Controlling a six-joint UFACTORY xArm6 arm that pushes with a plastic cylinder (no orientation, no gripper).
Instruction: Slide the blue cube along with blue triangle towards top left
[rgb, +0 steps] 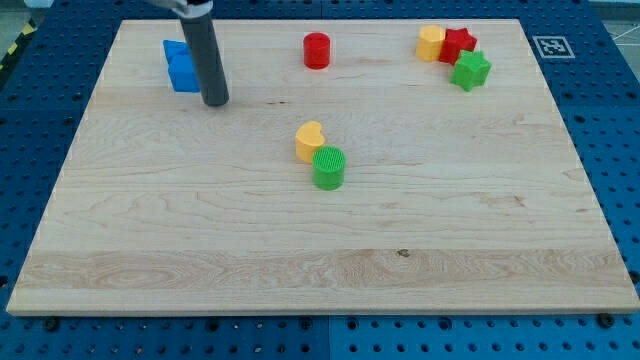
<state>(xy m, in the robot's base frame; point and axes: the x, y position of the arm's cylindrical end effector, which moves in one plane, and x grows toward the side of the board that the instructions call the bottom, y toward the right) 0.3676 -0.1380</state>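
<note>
The blue cube (184, 76) sits near the board's top left, touching the blue triangle (174, 51) just above it. My dark rod comes down from the view's top; my tip (216, 102) rests on the board just to the lower right of the blue cube, a small gap apart from it.
A red cylinder (317, 50) stands at the top middle. A yellow block (431, 43), a red star (458, 44) and a green star (470, 70) cluster at the top right. A yellow heart (310, 141) and a green cylinder (328, 167) touch mid-board. The wooden board's (320, 250) left edge is near the blue blocks.
</note>
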